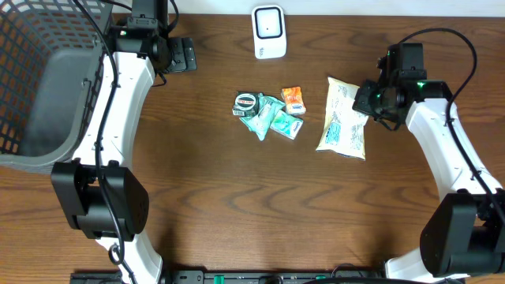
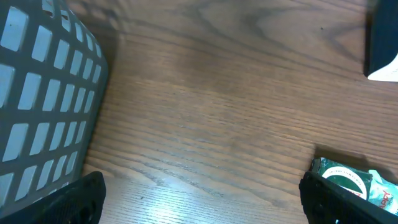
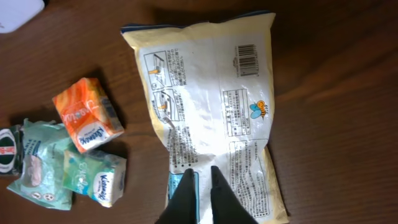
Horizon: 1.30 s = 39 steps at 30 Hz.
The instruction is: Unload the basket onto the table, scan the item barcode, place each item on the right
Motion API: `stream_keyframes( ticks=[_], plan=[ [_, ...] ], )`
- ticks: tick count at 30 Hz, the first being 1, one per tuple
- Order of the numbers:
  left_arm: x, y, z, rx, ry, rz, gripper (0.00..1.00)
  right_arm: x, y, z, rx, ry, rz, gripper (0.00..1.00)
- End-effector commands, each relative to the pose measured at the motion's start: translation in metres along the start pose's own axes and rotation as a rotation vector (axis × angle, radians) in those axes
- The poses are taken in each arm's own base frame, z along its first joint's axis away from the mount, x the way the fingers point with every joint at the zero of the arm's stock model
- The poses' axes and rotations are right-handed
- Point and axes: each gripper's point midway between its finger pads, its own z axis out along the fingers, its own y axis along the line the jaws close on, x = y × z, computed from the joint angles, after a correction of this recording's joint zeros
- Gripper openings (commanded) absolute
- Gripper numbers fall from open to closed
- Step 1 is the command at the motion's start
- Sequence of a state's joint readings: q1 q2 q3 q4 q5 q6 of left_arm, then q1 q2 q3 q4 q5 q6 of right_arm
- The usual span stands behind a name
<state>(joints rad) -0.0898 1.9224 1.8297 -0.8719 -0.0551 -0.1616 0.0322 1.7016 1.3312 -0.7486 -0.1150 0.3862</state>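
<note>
The right gripper (image 3: 200, 190) has its jaws shut on nothing above the pale yellow plastic bag (image 3: 211, 93), which lies flat on the brown wooden worktop (image 3: 329, 124). The left gripper (image 2: 202, 202) has its jaws spread wide. Only the right wrist view shows the bag's barcode (image 3: 247, 60).

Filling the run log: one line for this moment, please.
left gripper open beside basket | right gripper shut above bag | barcode face up | bag apart from scanner

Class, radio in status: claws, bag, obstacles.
Left claw open by basket. Right claw shut above snack bag. Bag flat, barcode up. Tissue packets alongside.
</note>
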Motion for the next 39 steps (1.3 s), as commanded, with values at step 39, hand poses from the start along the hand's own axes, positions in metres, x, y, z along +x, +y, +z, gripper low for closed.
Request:
stream_keyframes(
  ticks=[39],
  plan=[
    [-0.007,0.001,-0.012,-0.002,-0.031,-0.019,0.98,0.037,-0.023,0.094,0.185,0.155,-0.001,0.32]
  ],
)
